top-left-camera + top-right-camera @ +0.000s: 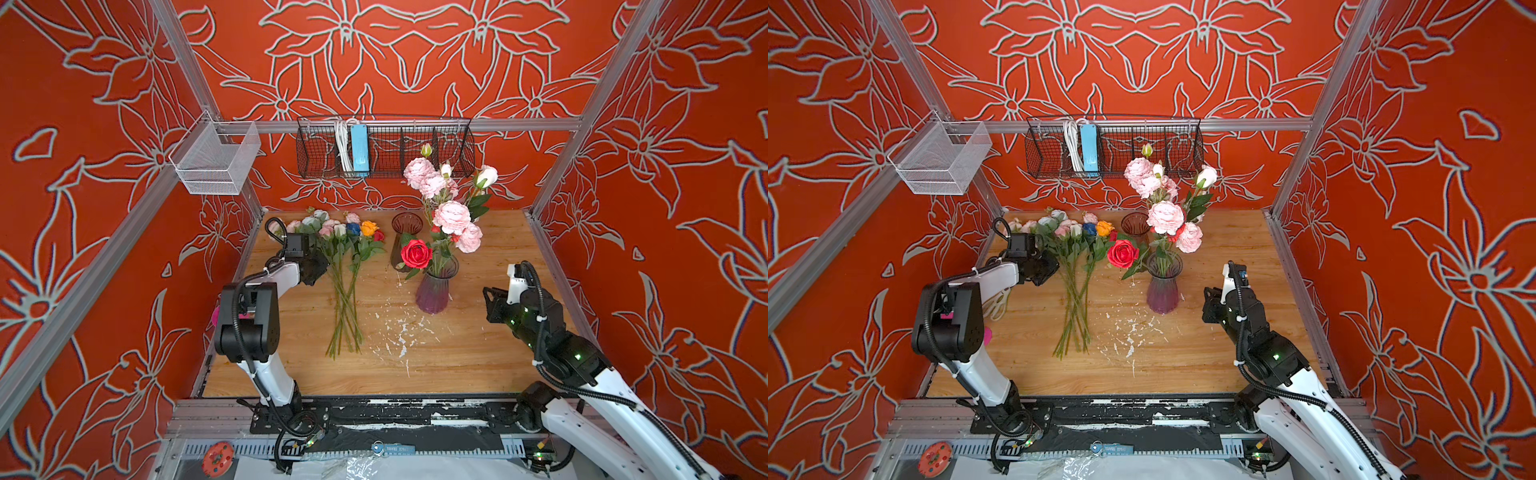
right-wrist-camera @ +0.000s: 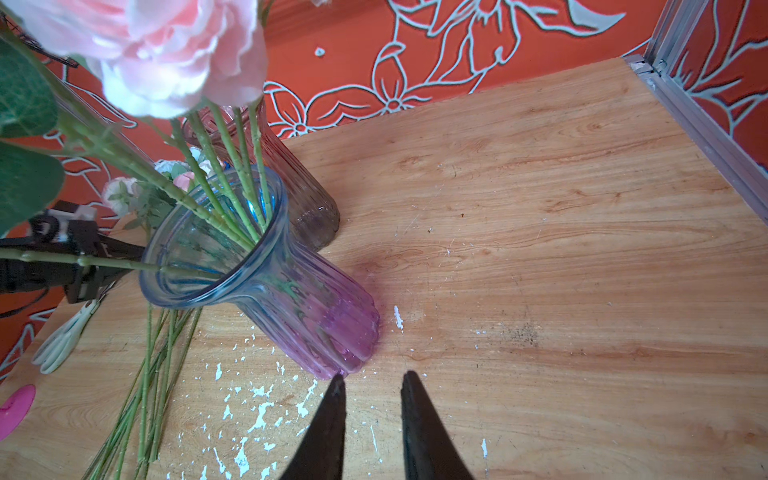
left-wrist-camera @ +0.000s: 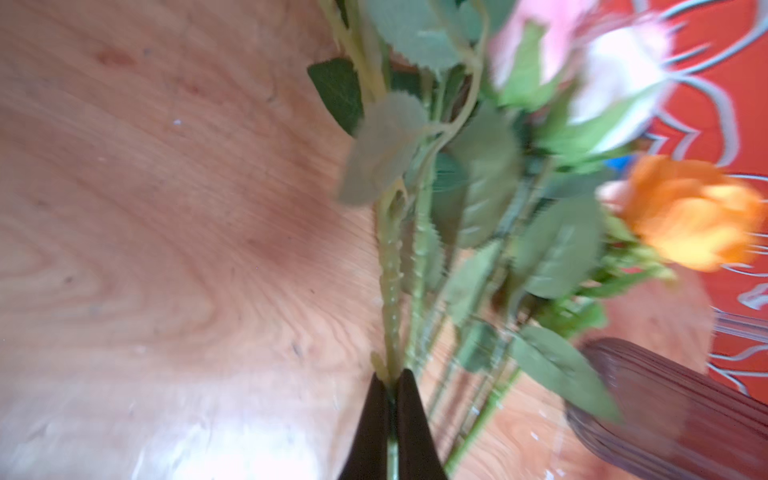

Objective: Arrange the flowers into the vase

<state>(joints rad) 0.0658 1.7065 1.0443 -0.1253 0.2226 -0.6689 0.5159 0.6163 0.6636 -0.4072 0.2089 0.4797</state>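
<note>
A bunch of flowers (image 1: 345, 266) lies on the wooden table (image 1: 478, 357), blooms toward the back wall and stems toward the front. My left gripper (image 1: 325, 266) is at the bunch's left side. In the left wrist view this gripper (image 3: 390, 378) is shut on one green stem (image 3: 390, 291), with an orange rose (image 3: 690, 212) beyond it. The vase (image 1: 434, 293), blue at the rim and purple at the base, holds pink blooms (image 1: 451, 216) and a red rose (image 1: 416, 254). My right gripper (image 1: 487, 291) is to the right of the vase (image 2: 316, 316), open and empty (image 2: 372, 376).
A brownish glass vase (image 1: 405, 241) with nothing in it stands behind the purple one. White flecks (image 1: 399, 332) dot the table's middle. A black wire basket (image 1: 384, 145) and a white mesh basket (image 1: 216, 158) hang on the frame. White scissors (image 1: 998, 305) lie by the left arm.
</note>
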